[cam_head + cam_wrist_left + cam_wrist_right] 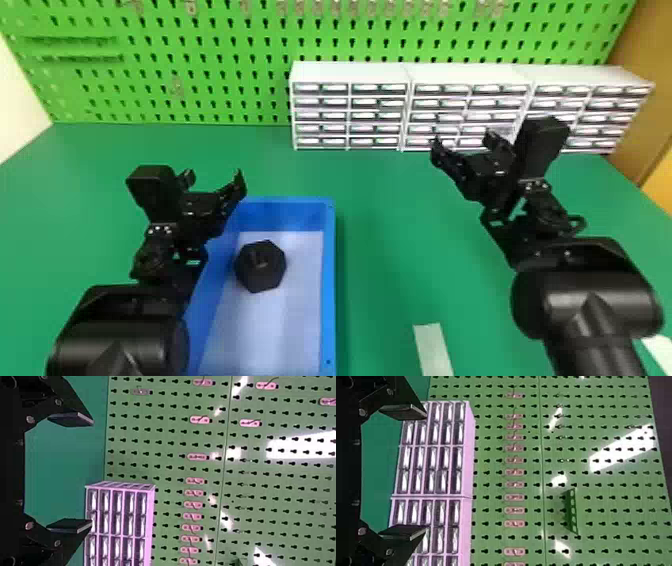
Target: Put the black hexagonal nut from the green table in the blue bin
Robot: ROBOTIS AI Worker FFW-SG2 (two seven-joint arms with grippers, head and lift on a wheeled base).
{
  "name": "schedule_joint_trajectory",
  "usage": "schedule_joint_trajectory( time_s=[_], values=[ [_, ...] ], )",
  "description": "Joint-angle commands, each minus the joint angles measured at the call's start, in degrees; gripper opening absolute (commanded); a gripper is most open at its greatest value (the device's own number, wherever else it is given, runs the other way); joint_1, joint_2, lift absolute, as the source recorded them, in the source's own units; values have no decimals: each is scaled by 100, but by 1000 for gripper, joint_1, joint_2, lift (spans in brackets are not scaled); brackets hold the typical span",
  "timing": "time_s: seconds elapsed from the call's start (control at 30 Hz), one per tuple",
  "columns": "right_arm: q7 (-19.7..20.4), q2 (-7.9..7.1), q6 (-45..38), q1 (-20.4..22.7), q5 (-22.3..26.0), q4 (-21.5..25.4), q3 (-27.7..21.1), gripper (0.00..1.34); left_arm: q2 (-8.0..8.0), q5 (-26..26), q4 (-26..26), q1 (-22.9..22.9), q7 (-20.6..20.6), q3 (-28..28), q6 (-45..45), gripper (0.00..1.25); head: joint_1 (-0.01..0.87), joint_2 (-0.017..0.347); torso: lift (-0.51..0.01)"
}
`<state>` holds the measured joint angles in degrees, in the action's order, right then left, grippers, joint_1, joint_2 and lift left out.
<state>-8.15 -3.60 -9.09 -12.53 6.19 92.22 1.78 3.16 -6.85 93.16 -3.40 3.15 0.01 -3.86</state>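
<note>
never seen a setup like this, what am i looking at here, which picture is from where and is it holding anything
This is a robot working over a green table. The head view looks forward and down from its head, with its left arm and right arm reaching in. The other two pictures come from cameras on its wrists and are turned sideways.

The left gripper and right gripper are both open, holding nothing. The black hexagonal nut lies inside the blue bin. White drawer cabinets stand at the back, before a green pegboard, and a pale strip lies right of the bin.
</note>
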Motion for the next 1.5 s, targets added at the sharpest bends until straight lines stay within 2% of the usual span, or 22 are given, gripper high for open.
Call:
schedule_joint_trajectory(
  time_s=[0.0, 0.33, 0.5, 0.83, 1.07, 1.47],
  values=[
    [7, 61, 171, 136, -57, -2, -2, 1057, 0, 0, 0, -2, -16, -28, 8, 887, 686, 51, -96],
    [7, 52, 584, 426, -180, -55, -55, 1057, 0, 9, 0, -2, -16, -19, 8, 887, 686, 51, -96],
    [7, -27, 593, 479, -136, -55, -134, 1057, 0, 44, 0, -20, -16, -28, 8, 887, 686, 51, -96],
    [7, -71, 672, 585, -145, -55, -301, 1057, 0, 88, 0, -11, -16, -28, 8, 887, 686, 51, -96],
    [7, 70, 883, 628, -127, -116, -433, 1057, 0, 123, 0, 6, -16, -36, -1, 887, 686, 51, -96],
    [7, 114, 918, 628, -127, -169, -415, 1057, 0, 132, -8, -20, -16, -72, -1, 887, 686, 51, -96]
  ],
)
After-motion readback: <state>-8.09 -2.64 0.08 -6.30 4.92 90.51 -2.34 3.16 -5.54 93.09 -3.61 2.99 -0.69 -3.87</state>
